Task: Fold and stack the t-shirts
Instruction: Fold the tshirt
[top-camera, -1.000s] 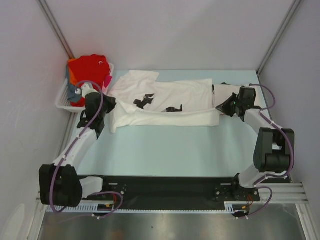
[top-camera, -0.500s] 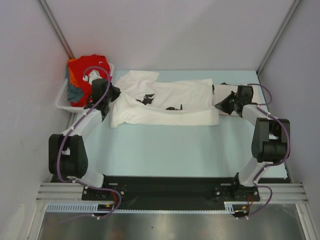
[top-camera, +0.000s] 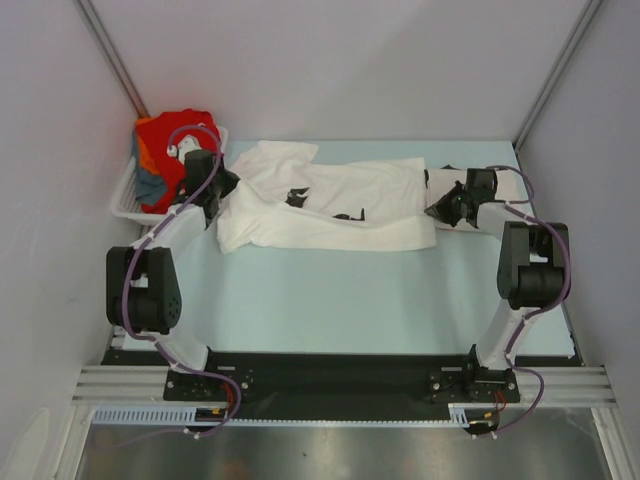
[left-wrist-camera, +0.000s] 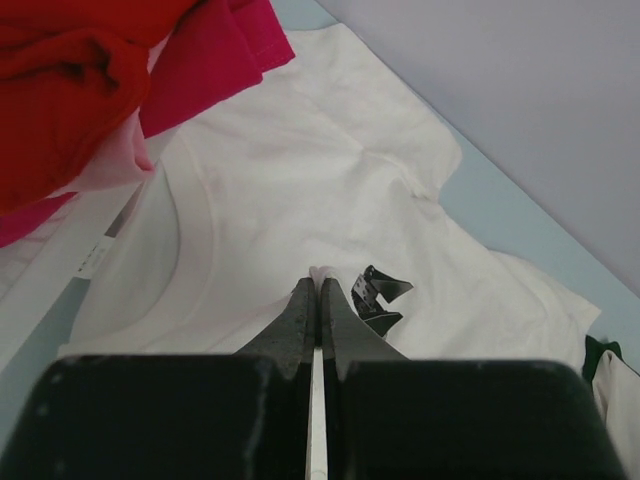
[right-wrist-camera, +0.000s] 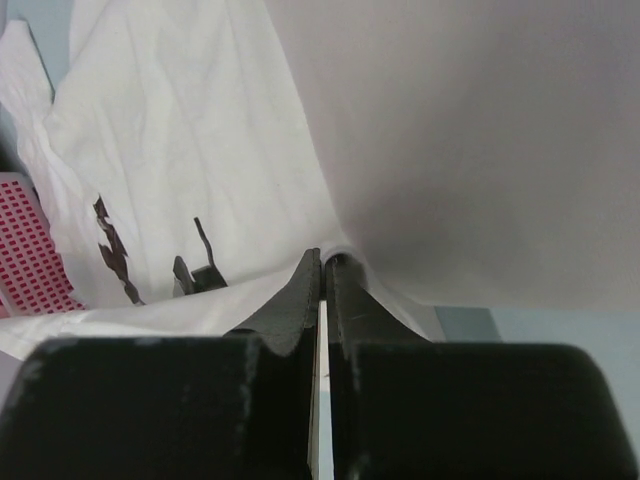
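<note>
A white t-shirt (top-camera: 330, 222) with small black prints lies spread across the far half of the table. My left gripper (top-camera: 226, 188) is shut on a pinch of its cloth at the left end, near the collar. The left wrist view shows white fabric squeezed between those tips (left-wrist-camera: 320, 283), with the shirt (left-wrist-camera: 300, 170) beyond. At the right end my right gripper (top-camera: 438, 210) is shut on the shirt's edge. In the right wrist view a fold of cloth is caught at its tips (right-wrist-camera: 324, 258), and the shirt (right-wrist-camera: 190, 140) hangs lifted. Red (top-camera: 175, 135), orange and blue-grey t-shirts are heaped in the basket.
The white slatted basket (top-camera: 127, 205) stands at the back left, against the left wall. A pink tee (left-wrist-camera: 215, 55) and a red one (left-wrist-camera: 70, 90) spill over its rim beside the left gripper. Another pale cloth (top-camera: 447, 185) lies by the right gripper. Walls close in at the back and sides.
Both arms have stretched toward the back wall. The left gripper moved back and slightly right with the shirt's left end. The right gripper shifted a little left and back.
</note>
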